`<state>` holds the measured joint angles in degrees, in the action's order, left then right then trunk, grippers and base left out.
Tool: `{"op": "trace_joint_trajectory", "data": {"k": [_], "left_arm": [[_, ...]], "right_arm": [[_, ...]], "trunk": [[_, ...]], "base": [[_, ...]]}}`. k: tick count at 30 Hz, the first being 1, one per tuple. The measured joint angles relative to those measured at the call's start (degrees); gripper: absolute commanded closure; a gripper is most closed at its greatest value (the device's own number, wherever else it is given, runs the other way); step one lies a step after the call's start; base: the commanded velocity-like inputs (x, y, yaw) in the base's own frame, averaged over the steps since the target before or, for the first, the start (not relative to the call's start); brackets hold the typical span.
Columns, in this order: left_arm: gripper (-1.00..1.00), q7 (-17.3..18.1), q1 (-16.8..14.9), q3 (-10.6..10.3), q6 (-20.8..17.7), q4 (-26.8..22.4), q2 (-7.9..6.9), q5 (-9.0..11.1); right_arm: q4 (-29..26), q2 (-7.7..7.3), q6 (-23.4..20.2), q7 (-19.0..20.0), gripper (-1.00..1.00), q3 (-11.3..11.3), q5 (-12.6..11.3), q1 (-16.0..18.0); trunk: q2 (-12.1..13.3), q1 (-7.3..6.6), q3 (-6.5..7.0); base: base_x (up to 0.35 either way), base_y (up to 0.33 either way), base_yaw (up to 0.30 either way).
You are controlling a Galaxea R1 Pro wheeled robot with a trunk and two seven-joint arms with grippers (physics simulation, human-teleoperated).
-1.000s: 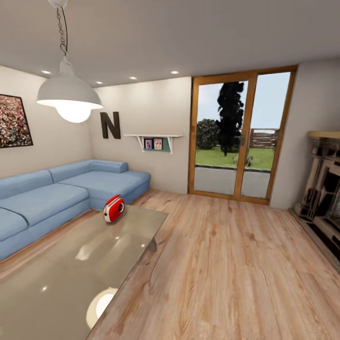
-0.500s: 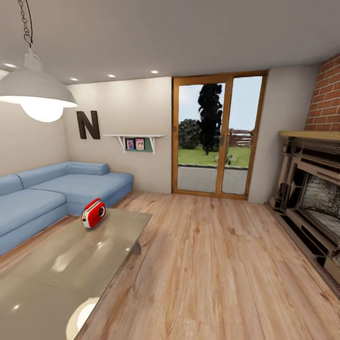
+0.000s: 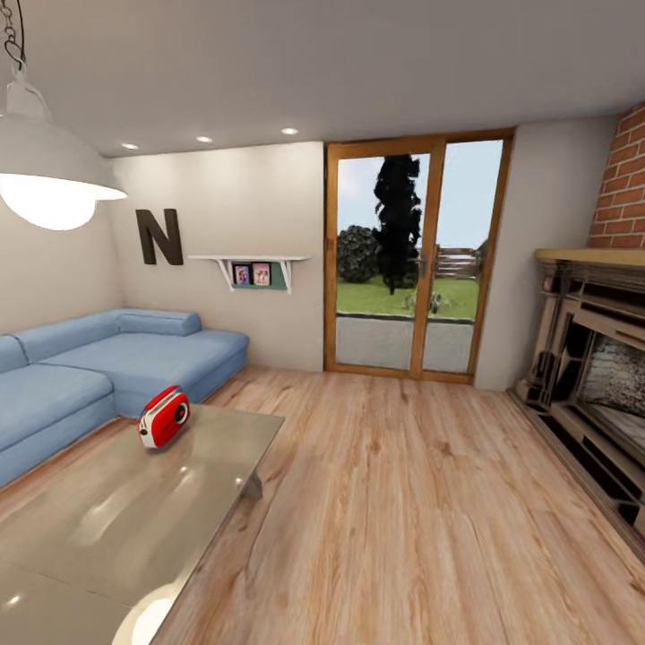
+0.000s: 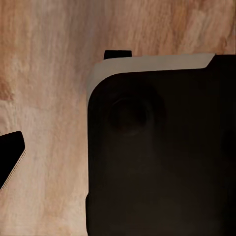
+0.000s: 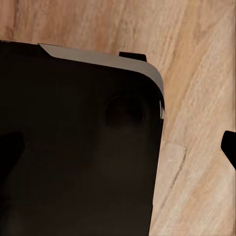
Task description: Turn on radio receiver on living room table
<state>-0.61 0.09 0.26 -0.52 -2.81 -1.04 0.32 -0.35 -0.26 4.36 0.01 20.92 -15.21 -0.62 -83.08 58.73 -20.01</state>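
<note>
From the head view I see the small rounded red radio receiver with its white face and round dial [image 3: 164, 417] standing near the far end of the long, low desk with the glossy grey-taupe top [image 3: 125, 520], just in front of the large blue sofa [image 3: 98, 367]. I judge the task barely begun: I am in the living room with light wood plank floor [image 3: 403, 502] and the radio is in sight, but it is well apart from me, no arm is reaching toward it, and the approach and the press on its switch are all left to do. Compared with a second ago the whole picture has slid, so my camera has turned to the right: the radio and the big white dome pendant lamp [image 3: 49, 170] now sit further left in frame, and the brick fireplace [image 3: 600, 358] has come into sight beside the wood-framed glass door [image 3: 412, 260]. In the left wrist view I look onto a dark rounded body with a pale edge [image 4: 157, 147] over the plank floor; I cannot tell whether the left gripper is released or clenched. The right wrist view gives the same sort of dark body [image 5: 78, 147] above the floor, and I cannot tell the right gripper's state either.
</note>
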Motion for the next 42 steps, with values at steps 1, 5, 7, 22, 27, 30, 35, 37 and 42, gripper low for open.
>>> {"op": "trace_joint_trajectory", "data": {"k": [1,5,7,22,27,30,35,37,42], "left_arm": [[-1.0,0.0,0.0,0.03,0.0,0.0,-0.01,0.01],[-1.0,-0.02,0.0,0.02,-0.01,0.0,0.0,0.1],[-1.0,-0.01,0.0,0.03,-0.01,0.0,-0.05,0.11],[-1.0,-0.01,0.01,0.09,-0.01,0.0,-0.15,0.12],[-1.0,0.0,0.0,0.09,0.06,-0.09,-0.14,0.12],[-1.0,0.0,0.0,0.05,0.05,-0.55,-0.15,0.13],[-1.0,0.0,0.0,0.07,0.07,-1.15,-0.13,0.19],[-1.0,0.0,0.0,0.08,0.06,-1.23,-0.08,0.2],[-1.0,0.0,0.0,0.09,0.07,-1.37,-0.02,0.2]], "right_arm": [[0.0,0.0,0.01,-0.04,-1.0,0.0,-0.02,0.0],[0.0,0.0,-0.03,-0.09,-1.0,0.0,0.0,0.0],[0.0,0.0,-0.04,-0.09,-1.0,0.0,0.0,0.0],[0.0,0.05,0.03,-0.1,-1.0,-0.01,-0.03,0.01],[0.0,0.01,0.07,-0.1,-1.0,-0.16,-0.08,0.0],[0.0,0.0,0.13,-0.1,-1.0,-0.22,-0.08,0.0],[0.0,0.0,0.62,-0.1,-1.0,-0.26,-0.09,0.0],[0.0,0.0,0.68,-0.1,-1.0,-0.26,-0.09,0.0],[0.0,0.0,0.73,-0.1,-1.0,-0.27,-0.09,0.0]], "trunk": [[0.0,0.0,0.0],[0.0,0.0,0.0],[0.0,0.0,0.0],[0.0,0.0,0.0],[0.0,0.0,0.0],[0.0,0.0,0.0],[0.0,0.0,0.0],[0.0,0.0,0.0],[0.0,0.0,0.0]], "base": [[0.324,0.0,0.0],[0.324,0.0,0.0],[0.324,0.0,0.0],[0.324,0.0,-0.021],[0.324,0.0,-0.236],[0.324,0.0,-0.279],[0.324,0.0,-0.288],[0.324,0.0,-0.29],[0.324,0.0,-0.291]]}}
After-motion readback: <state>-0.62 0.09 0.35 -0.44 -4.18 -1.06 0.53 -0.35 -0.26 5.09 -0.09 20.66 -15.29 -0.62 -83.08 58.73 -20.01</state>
